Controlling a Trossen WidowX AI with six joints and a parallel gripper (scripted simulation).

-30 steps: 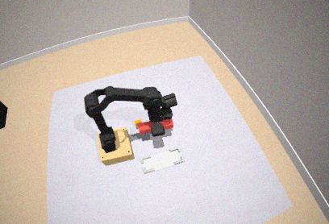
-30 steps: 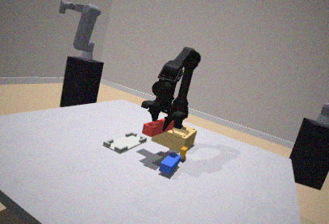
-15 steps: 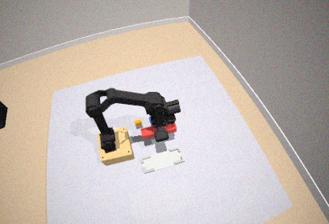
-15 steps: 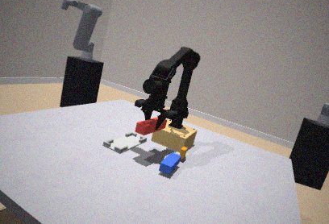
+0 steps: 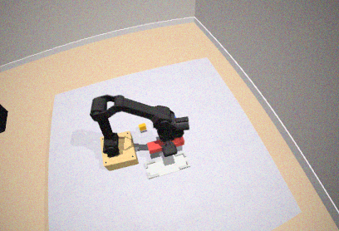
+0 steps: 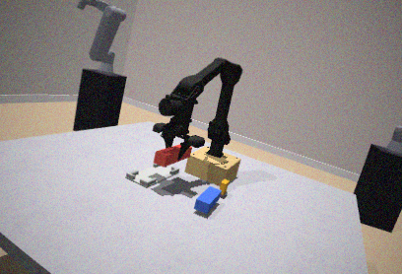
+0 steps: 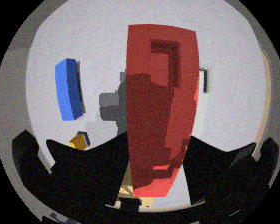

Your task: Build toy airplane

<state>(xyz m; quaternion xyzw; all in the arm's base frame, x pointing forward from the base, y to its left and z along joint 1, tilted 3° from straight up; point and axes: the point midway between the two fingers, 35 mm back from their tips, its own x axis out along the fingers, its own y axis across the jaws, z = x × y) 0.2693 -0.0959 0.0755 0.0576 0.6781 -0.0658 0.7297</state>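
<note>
My gripper (image 5: 168, 144) (image 6: 176, 151) (image 7: 156, 134) is shut on the red fuselage (image 5: 154, 146) (image 6: 164, 157) (image 7: 161, 110). The fuselage is off the mat, its socketed top facing the wrist camera. The pale cradle (image 5: 159, 169) (image 6: 144, 175) lies close by; in the wrist view it is mostly hidden by the fuselage. The fuselage is above and beside it, not seated. The blue wing (image 6: 207, 200) (image 7: 67, 90) lies apart; the arm hides nearly all of it in the top view. The small yellow tail fin (image 5: 142, 127) (image 6: 225, 187) (image 7: 79, 140) stands near the arm's base.
The arm's tan base block (image 5: 121, 162) (image 6: 212, 167) is beside the cradle and close to the tail fin. Black pedestals (image 6: 99, 101) (image 6: 381, 184) stand beyond the table in the exterior view, the left one bearing a grey arm (image 6: 104, 34).
</note>
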